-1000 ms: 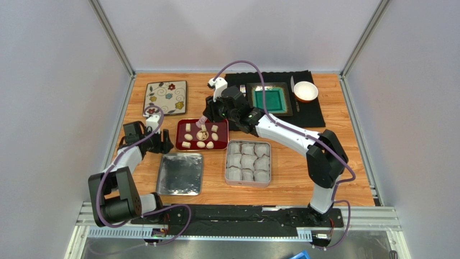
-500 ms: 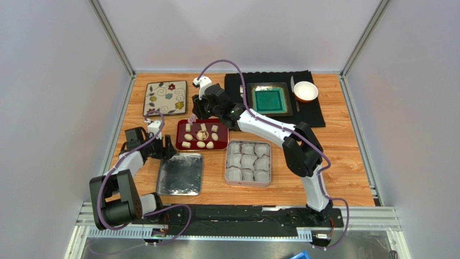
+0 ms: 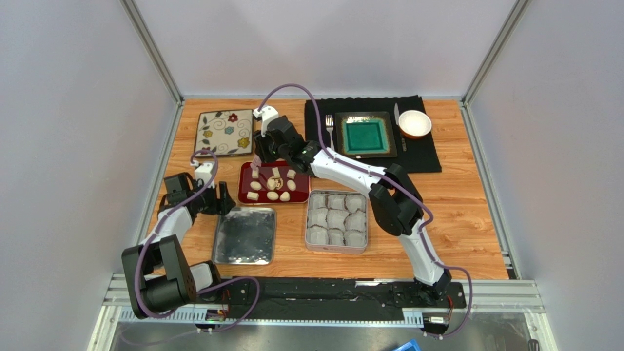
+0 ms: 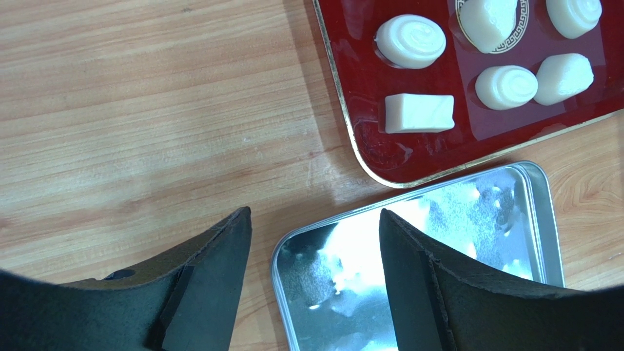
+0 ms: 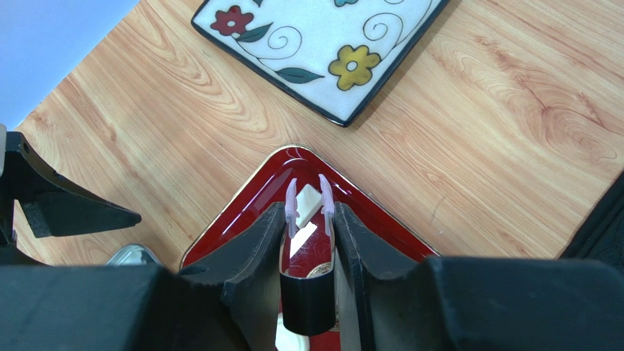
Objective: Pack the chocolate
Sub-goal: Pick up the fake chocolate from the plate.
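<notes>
From above, the chocolate (image 3: pixel 272 195) lies in about eight small pale lumps on the red tray (image 3: pixel 302 197) in the middle of the bench (image 3: pixel 454 219). Next to the tray is a tin (image 3: pixel 307 219) full of white paper cups (image 3: pixel 336 219). I can see no lump in any cup, so the packing looks like it has hardly begun. A shiny lid (image 3: pixel 244 235) lies flat beside the tin. The right pincer (image 3: pixel 256 162) reaches over the far left corner of the tray. The left pincer (image 3: pixel 220 202) sits low, just left of the tray.

From the left wrist, the left pincer (image 4: pixel 313 227) is wide and holds nothing. It hangs over the corner of the lid (image 4: pixel 439 241), near the tray (image 4: pixel 381 146). Six lumps show on the tray, one of them a little block (image 4: pixel 419 113).

From the right wrist, the right pincer (image 5: pixel 309 219) is narrow and squeezes small tongs (image 5: pixel 308 300) with pink tips. The tips stand on both sides of one lump (image 5: pixel 308 199) in the tray's corner (image 5: pixel 366 219). I cannot tell if they pinch it yet. A flower plate (image 5: pixel 322 44) lies past the tray.

So every lump I can see must yet go into a cup, and I think this corner one is first.
</notes>
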Available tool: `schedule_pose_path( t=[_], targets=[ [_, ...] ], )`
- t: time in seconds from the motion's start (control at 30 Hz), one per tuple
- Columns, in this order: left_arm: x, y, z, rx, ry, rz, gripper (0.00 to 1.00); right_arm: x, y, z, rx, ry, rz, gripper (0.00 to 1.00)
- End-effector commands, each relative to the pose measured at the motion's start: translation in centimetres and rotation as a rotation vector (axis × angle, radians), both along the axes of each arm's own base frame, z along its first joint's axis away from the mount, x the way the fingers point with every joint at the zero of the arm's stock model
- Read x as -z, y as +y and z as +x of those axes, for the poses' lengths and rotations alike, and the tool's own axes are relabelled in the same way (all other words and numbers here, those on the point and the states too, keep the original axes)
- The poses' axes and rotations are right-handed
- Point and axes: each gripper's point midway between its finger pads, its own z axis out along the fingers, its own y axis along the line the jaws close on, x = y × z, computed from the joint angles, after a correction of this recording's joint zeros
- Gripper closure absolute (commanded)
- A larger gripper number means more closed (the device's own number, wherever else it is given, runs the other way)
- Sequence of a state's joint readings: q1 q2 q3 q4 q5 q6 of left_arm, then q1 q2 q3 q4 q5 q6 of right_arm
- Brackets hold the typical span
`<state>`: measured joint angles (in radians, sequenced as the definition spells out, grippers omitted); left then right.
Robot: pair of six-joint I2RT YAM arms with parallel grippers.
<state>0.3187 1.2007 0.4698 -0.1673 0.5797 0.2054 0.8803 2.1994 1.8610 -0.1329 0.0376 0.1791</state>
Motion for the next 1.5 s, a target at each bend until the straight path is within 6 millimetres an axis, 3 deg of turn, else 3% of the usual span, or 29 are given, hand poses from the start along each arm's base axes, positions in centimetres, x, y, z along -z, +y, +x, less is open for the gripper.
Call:
schedule_pose_path(
  t=[0.0,1.47],
  targets=[
    [-1.4,0.0,0.5,0.01,-0.053,-0.011,0.27,-2.8,1.3,0.6,0.026,-0.055,0.057,0.68],
    [-2.4,0.3,0.3,0.014,-0.083,-0.001,0.27,0.3,2.7,-1.0,0.066,-0.046,-0.041,0.63]
  ],
)
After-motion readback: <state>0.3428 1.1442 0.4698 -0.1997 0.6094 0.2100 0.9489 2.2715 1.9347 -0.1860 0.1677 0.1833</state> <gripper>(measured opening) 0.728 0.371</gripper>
